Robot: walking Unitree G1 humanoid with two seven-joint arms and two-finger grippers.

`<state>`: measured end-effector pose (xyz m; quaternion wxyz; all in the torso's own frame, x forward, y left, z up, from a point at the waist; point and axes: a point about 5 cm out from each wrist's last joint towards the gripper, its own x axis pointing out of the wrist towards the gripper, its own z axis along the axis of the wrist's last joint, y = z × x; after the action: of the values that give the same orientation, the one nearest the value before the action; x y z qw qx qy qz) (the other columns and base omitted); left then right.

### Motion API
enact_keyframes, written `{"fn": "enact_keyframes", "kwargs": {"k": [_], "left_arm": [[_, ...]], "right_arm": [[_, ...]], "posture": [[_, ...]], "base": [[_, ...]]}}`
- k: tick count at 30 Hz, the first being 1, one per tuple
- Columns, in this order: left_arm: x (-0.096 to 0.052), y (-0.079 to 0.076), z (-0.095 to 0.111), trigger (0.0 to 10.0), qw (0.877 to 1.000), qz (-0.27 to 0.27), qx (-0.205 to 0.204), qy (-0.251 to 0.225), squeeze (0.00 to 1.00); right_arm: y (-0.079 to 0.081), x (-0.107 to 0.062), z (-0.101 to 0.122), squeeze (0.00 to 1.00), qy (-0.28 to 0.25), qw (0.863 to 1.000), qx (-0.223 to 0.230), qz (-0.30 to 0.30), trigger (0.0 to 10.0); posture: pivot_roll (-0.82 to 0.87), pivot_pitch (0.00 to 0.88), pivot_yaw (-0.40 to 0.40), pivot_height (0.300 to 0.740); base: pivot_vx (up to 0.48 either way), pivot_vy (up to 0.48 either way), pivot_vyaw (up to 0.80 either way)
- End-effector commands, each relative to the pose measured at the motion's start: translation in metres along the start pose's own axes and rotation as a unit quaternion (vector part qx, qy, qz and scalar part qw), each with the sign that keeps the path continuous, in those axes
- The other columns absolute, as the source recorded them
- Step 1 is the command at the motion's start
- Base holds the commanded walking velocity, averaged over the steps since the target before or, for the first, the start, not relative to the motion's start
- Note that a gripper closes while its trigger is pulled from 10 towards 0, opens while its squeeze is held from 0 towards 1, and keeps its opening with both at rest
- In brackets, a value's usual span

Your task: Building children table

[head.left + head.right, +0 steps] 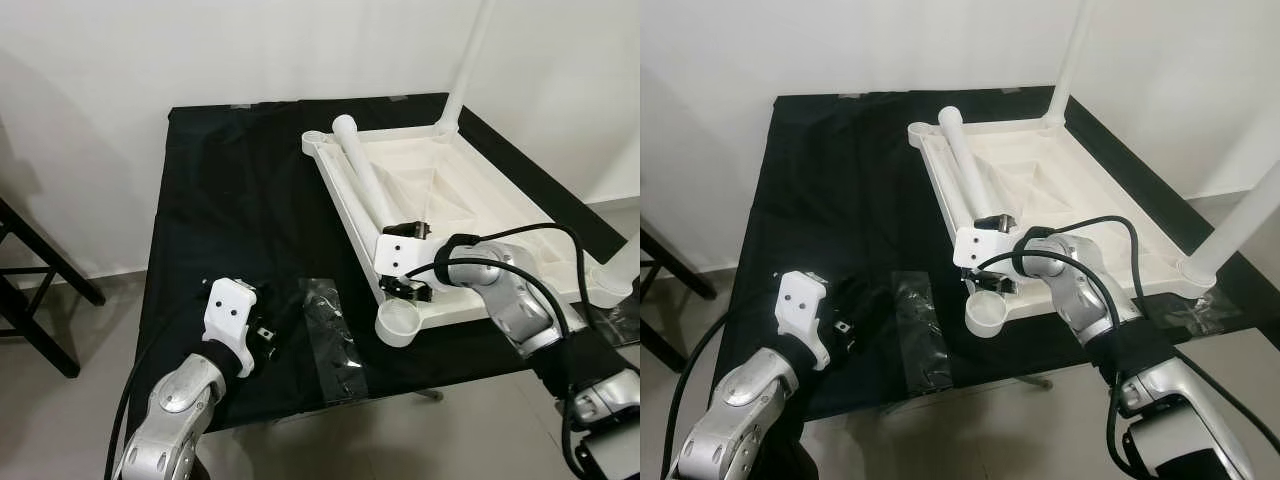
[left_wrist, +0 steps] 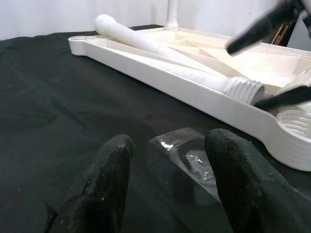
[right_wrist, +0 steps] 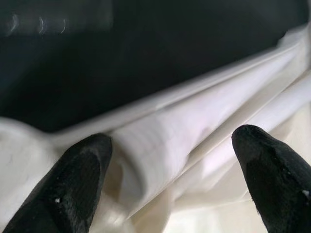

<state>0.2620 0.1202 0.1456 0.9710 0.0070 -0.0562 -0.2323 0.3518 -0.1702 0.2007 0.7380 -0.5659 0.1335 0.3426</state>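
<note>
Right gripper fingers spread wide around threaded end of loose leg, lying inside upturned tabletop. Left gripper open over black cloth.

Access notes: open cloth on L, cluttered R.

Black cloth left of upturned white tabletop lies bare; clear plastic bag flat near front edge. Loose leg lies along tabletop's left rim, blocking that channel. Upright legs at far corner & right corner. Right gripper straddles loose leg's threaded end, just by front socket. Left gripper low over cloth, fingers apart.
</note>
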Motion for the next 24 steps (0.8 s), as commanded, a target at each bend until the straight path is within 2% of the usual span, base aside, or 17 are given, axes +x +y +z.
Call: {"fn": "enact_keyframes", "kwargs": {"k": [1,8,11,16,21,24], "left_arm": [[-0.001,-0.003,0.000,10.0,1.000,-0.002,-0.001,0.003,0.00],[-0.002,-0.002,0.000,10.0,1.000,-0.001,-0.001,0.004,0.00],[-0.002,-0.002,0.000,10.0,1.000,-0.002,0.000,0.004,0.00],[-0.002,-0.003,0.000,10.0,1.000,-0.001,0.000,0.003,0.00],[-0.002,-0.003,0.000,10.0,1.000,0.000,0.000,0.003,0.00],[-0.003,-0.003,0.001,10.0,1.000,0.000,0.000,0.003,0.00]], "right_arm": [[0.008,0.002,-0.010,0.00,0.022,1.000,0.007,0.020,10.0],[-0.006,-0.013,-0.008,0.00,0.020,1.000,0.007,0.023,10.0],[-0.008,-0.014,-0.008,0.00,0.024,1.000,0.002,0.019,10.0],[-0.003,-0.008,-0.011,0.00,0.042,0.999,-0.005,0.016,10.0],[-0.002,0.002,-0.009,0.00,0.044,0.999,0.000,-0.019,10.0],[0.000,0.011,-0.005,0.00,0.042,0.997,0.012,-0.063,10.0]], "posture": [[0.10,0.144,-0.077,0.740],[0.10,0.144,-0.076,0.740],[0.10,0.144,-0.077,0.740],[0.10,0.147,-0.079,0.740],[0.10,0.149,-0.080,0.740],[0.10,0.152,-0.080,0.740]], "base": [[0.000,0.000,0.00],[0.000,0.000,0.00],[0.000,0.000,0.00],[0.000,0.000,0.00],[0.000,0.000,0.00],[0.000,0.000,0.00]]}}
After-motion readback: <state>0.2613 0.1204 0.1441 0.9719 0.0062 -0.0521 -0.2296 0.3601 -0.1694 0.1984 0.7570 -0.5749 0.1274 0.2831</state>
